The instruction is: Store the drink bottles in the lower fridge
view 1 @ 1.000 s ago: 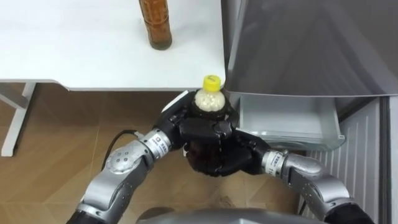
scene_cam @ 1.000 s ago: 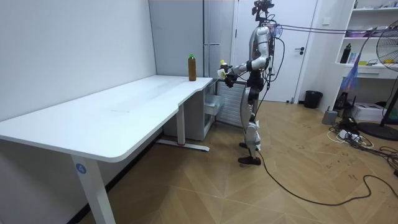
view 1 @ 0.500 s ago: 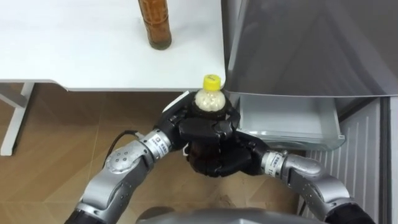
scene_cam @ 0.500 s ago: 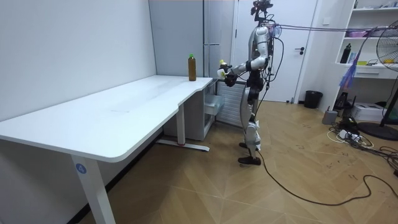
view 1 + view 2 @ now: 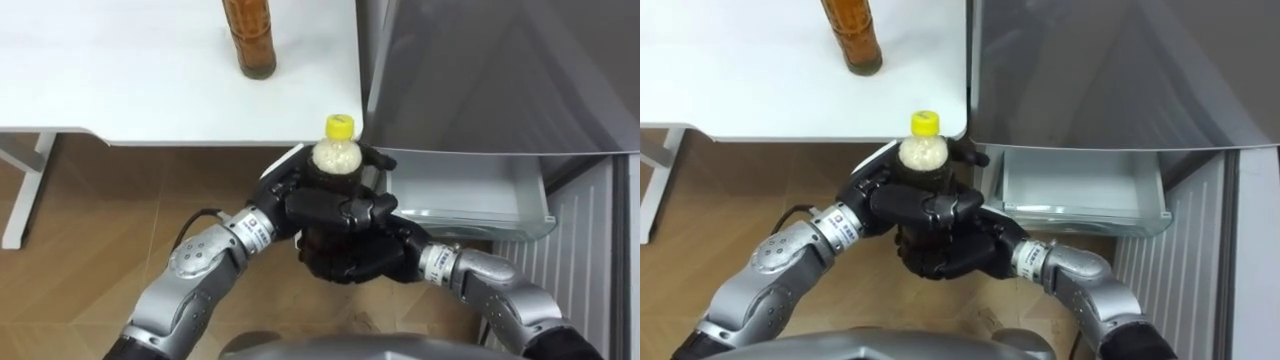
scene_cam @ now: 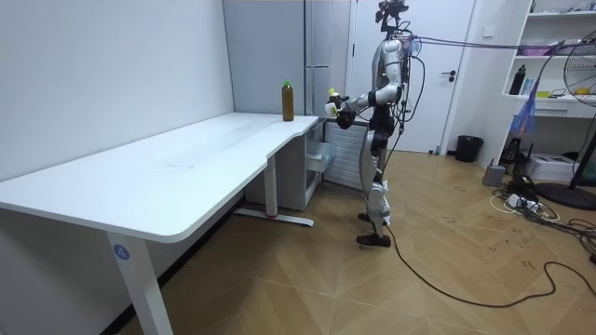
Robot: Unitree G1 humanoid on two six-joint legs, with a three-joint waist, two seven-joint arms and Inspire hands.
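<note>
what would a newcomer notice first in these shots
The yellow-capped bottle draws the eye first, held upright in the middle of the eye views with the left hand and right hand both curled round its body. Just beyond it to the right, the lower drawer of the grey fridge stands pulled open. A brown bottle stands on the white table near its edge.

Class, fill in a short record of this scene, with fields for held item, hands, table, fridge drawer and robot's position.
Held item: yellow-capped bottle, upright, held in front of the robot's body
Hands: left hand and right hand, both curled round it
Table: brown drink bottle standing on the white table
Fridge drawer: lower drawer pulled open
Position: standing at the table's end, before the grey fridge
</note>
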